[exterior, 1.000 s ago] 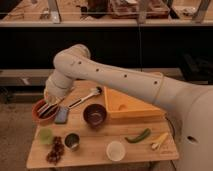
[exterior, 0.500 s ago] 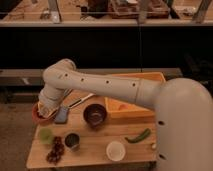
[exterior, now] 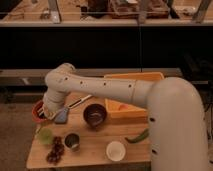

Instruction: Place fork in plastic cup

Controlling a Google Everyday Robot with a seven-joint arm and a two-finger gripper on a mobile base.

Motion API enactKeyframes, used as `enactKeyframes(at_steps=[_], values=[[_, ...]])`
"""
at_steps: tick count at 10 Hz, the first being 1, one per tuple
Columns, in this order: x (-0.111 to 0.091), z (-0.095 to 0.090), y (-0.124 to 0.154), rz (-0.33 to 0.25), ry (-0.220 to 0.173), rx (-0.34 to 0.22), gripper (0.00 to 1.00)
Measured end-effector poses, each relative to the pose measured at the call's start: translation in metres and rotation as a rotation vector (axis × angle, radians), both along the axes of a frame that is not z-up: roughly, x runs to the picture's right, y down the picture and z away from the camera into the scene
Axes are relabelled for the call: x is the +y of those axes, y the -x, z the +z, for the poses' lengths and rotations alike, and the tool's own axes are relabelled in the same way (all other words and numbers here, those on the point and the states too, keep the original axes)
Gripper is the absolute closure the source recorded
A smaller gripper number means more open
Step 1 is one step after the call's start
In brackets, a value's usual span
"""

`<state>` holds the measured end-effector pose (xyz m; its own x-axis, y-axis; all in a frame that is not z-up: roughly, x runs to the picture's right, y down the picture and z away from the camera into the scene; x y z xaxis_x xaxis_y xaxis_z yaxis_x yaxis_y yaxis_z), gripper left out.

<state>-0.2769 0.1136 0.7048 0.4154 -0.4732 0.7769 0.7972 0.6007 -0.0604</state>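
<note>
In the camera view, my arm (exterior: 100, 87) sweeps from the right across the wooden desk (exterior: 95, 145) and bends down at its far left end. My claw (exterior: 46, 116) hangs low there, in front of the red bowl (exterior: 37, 110) and just above and behind the plastic cup (exterior: 45, 135), the light green one near the desk's left edge. I cannot tell what my claw has hold of, because my own wrist covers that spot.

The fork is the thing I most want to locate, and I cannot pick it out anywhere. No slim pale piece lies in the open on the desk. The black-handled utensil (exterior: 80, 101) stretches behind the dark bowl (exterior: 95, 115), and a blue-grey item (exterior: 62, 116) sits just beside my wrist. Neither is the fork. I see nothing standing in the plastic cup.

My judgement is that the fork is probably at my claw and I am over the drop point, so the carrying is close to done. What is left is to line up over the plastic cup, lower, and let go without tipping that light cup toward the metal cup (exterior: 72, 141) or the grapes (exterior: 55, 150) near it.
</note>
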Motion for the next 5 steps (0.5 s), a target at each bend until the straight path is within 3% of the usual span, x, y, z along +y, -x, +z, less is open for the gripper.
enactKeyframes(at_steps=[5], values=[[0.011, 0.029, 0.0, -0.009, 0.03, 0.062, 0.85]])
